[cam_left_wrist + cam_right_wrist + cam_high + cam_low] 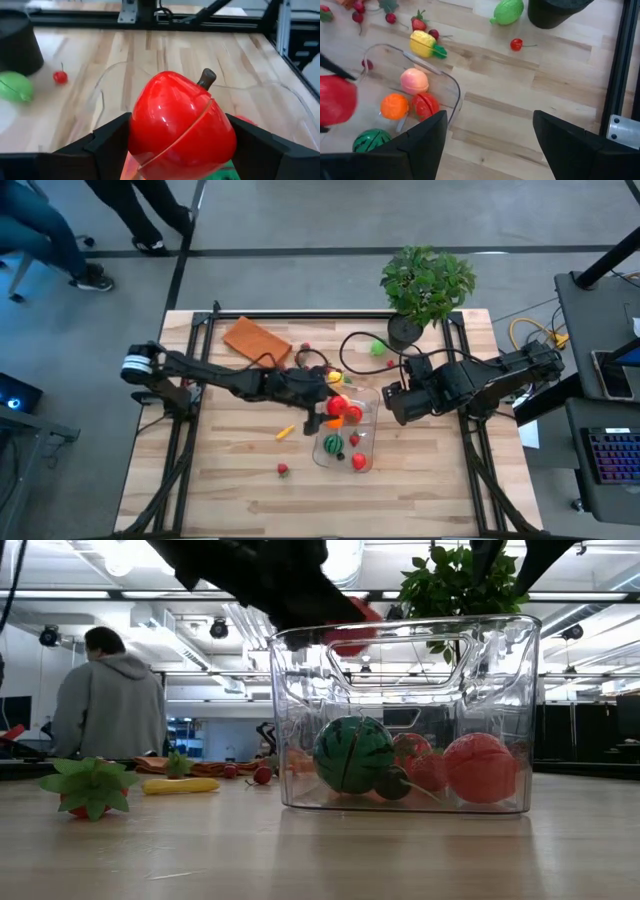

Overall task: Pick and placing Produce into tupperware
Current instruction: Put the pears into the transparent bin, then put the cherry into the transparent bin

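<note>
Here the left gripper (182,145) was clenched on a red apple (181,125), one dark finger pressed to each flank, and it hung over the far end of the clear tub (347,432) at the middle of the table (230,480); the apple was above the rim, not yet inside; its brown stem (206,77) pointed up and away from the wrist, so its core line ran tilted rather than upright, and a seam curved across its skin. It looked like hard, glossy, hollow plastic, probably light and stiff and likely slippery, so a hold across the widest part, as here, seemed the safest; a pinch nearer the stem would probably let it squirt out. The tub lay with its long side running near to far, and already held a striped green melon (352,753), a peach-coloured fruit (414,81), an orange (394,106) and other red pieces; its thin clear walls looked easy to nudge. The right gripper (487,135) waited just right of the tub with its fingers spread and nothing between them. Loose pieces lay about the board: a yellow fruit (422,43), a green one (507,11) by the plant pot (404,331), a cherry (516,44), and a strawberry (283,470) at the near left.
</note>
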Tool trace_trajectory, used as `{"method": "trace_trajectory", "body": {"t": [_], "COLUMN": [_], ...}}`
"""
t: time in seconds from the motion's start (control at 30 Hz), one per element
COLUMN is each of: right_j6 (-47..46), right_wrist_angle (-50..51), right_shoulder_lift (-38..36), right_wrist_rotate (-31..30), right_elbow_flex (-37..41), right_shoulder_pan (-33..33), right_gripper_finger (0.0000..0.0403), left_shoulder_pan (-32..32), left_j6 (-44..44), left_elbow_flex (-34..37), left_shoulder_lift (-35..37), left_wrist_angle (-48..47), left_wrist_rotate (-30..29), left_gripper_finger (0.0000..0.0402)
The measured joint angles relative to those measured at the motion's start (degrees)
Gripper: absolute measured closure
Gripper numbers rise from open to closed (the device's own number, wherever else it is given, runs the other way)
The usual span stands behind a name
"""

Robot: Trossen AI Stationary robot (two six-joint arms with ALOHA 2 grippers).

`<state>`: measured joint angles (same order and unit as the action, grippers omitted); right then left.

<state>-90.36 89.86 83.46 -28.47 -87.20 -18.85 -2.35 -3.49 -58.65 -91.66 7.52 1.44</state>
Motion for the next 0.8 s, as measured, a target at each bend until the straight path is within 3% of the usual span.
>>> {"method": "trace_trajectory", "body": {"t": [0.17,0.43,0.63,0.8], "right_j6": [0.39,1.68,-1.13,-5.76], "right_wrist_angle": [0.14,0.13,0.13,0.09], "right_shoulder_lift": [-0.02,-0.02,-0.02,0.04], "right_wrist_rotate": [1.68,3.17,3.54,7.86], "right_elbow_flex": [0.00,0.07,0.34,2.28], "right_shoulder_pan": [0.00,-0.15,-0.15,-0.49], "right_gripper_finger": [0.0107,0.0089,0.0089,0.0088], "left_shoulder_pan": [0.00,0.08,0.41,0.48], "left_j6": [-6.63,-6.68,-6.21,-3.55], "left_elbow_flex": [-1.86,-1.86,-1.86,-1.77], "left_shoulder_lift": [-3.45,-3.46,-0.84,3.67], "left_wrist_angle": [-0.86,-0.85,-1.97,-10.11], "left_wrist_rotate": [0.04,0.07,-1.87,-7.89], "left_gripper_finger": [0.0099,0.0044,0.0039,0.0046]}}
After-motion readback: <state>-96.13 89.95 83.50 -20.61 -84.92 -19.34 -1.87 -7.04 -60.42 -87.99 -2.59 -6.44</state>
